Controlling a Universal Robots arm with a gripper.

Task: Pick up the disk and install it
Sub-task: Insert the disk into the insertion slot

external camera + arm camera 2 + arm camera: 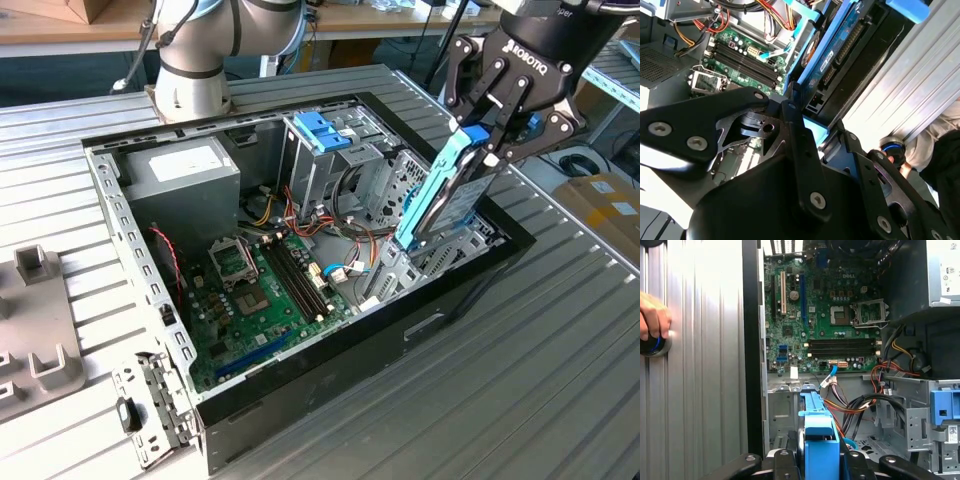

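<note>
Your black tool is clenched on the upper end of the flat silver-grey metal disk in its blue plastic frame. The disk stands steeply tilted, its lower end inside the open black computer case toward the exterior view's right, on the ribbed metal bench.

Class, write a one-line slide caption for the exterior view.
Gripper holds the disk tilted, its lower end inside the open computer case.
</note>
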